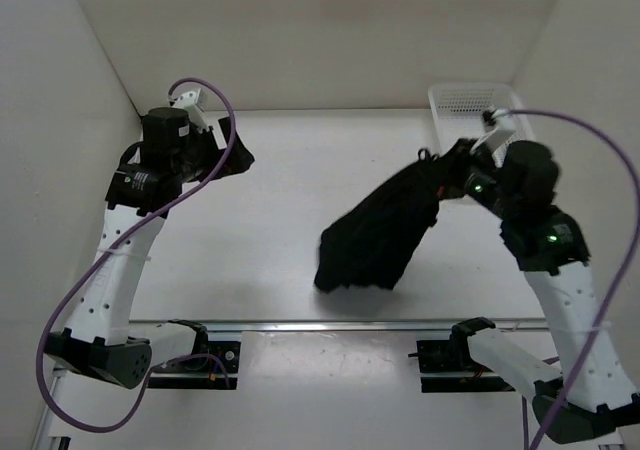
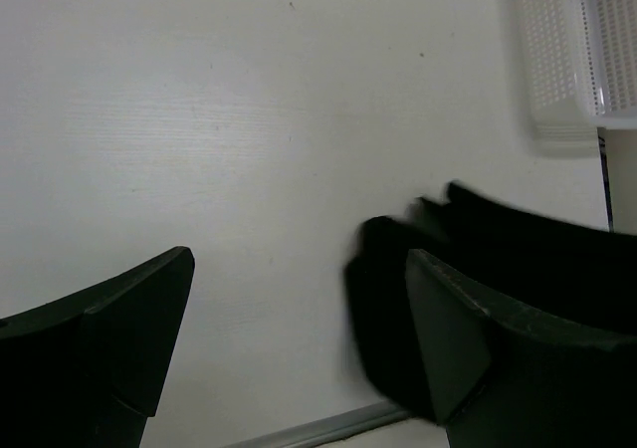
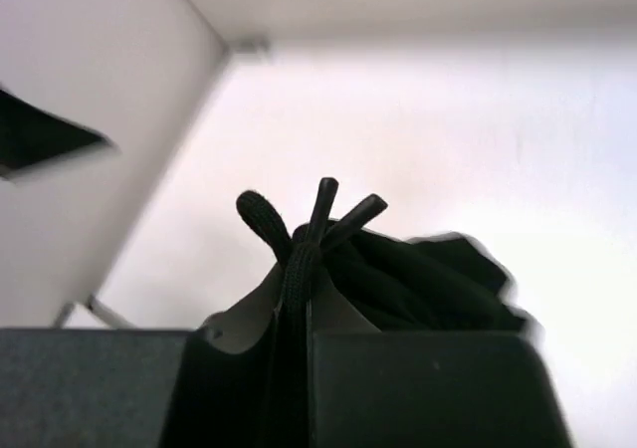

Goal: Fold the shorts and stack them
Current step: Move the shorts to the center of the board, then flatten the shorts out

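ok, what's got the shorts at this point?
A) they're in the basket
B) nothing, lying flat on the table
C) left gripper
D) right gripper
D: the right gripper is shut on the shorts at the waist, with the drawstring poking out between its fingers in the right wrist view, while the left gripper stands open and empty.

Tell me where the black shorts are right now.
In the top view, the shorts hang right of centre, pinched by the right gripper near the white basket, trailing down toward the middle of the table.
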Controlling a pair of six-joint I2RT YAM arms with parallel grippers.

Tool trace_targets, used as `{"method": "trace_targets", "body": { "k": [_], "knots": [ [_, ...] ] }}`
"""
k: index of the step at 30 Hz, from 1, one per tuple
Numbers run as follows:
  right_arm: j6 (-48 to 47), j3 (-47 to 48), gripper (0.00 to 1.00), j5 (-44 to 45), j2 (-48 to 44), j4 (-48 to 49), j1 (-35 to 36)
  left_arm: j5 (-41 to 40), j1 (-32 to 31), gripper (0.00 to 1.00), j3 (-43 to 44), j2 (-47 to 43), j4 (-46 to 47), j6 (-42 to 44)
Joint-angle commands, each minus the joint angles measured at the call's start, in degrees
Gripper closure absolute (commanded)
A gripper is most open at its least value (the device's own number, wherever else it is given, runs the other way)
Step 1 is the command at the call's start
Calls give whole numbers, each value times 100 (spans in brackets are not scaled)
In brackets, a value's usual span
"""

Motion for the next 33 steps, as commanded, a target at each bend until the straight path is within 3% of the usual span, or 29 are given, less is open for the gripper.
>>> {"method": "trace_targets", "body": {
  "k": [1, 2, 4, 5, 8, 10, 11, 13, 14, 16, 18, 21, 24, 25, 27, 28, 29, 30, 31, 33],
  "knots": [
    [148, -1709, 94, 474, 28, -95, 60, 331, 20, 1, -336, -4, -52, -85],
    [148, -1956, 53, 543, 28, -93, 7, 479, 20, 1, -406, -4, -52, -85],
    [148, -2064, 27, 544, 509, -626, -309, 603, -32, 1, -582, 66, -52, -138],
    [148, -1968, 22, 631, 816, -830, -380, 603, -111, 4, -653, 66, -52, -138],
    [95, -1836, 20, 895, 811, -1218, -451, 655, -463, 39, -1065, 180, -52, -208],
    [95, -1940, 27, 948, 609, -1271, -389, 797, -856, 54, -1607, 181, -52, -374],
    [95, -2150, 36, 948, 408, -1341, -337, 797, -1033, 54, -1829, 181, 8, -610],
    [270, -2423, 43, 835, 266, -1473, -275, 595, -1480, 42, -2268, 181, 88, -910],
    [323, -2598, 43, 765, 196, -1473, -205, 542, -1605, 23, -2671, 181, 140, -1234],
    [533, -3089, 28, 764, 195, -1535, -65, 489, -1790, 11, -2981, 346, 202, -1543],
    [666, -3398, 16, 537, 195, -1448, -64, 437, -2097, 0, -3324, 479, 290, -1921],
    [876, -3812, 12, 316, 256, -1202, 120, 357, -2362, 0, -3727, 812, 404, -2316],
    [991, -4032, 14, 500, 388, -851, 304, 348, -2362, 0, -4097, 1190, 702, -2458],
    [1044, -4032, 20, 500, 536, -745, 305, 418, -2362, 1, -4099, 1278, 773, -2458],
    [1044, -4085, 27, 439, 739, -360, 366, 419, -2362, 13, -4046, 1480, 835, -2511],
    [1044, -4033, 36, 439, 966, -244, 428, 480, -2362, 20, -3994, 1481, 835, -2511],
    [1044, -3980, 43, 517, 1055, -121, 480, 480, -2362, 29, -3932, 1551, 835, -2433],
    [1044, -3928, 51, 648, 1108, 46, 533, 480, -2362, 73, -3810, 1630, 835, -2380],
    [1044, -3779, 68, 763, 1196, 126, 603, 411, -2362, 85, -3739, 1692, 835, -2258],
    [1044, -3559, 83, 817, 1441, 240, 604, 296, -2187, 90, -3563, 2102, 835, -2038]
  ]
}}
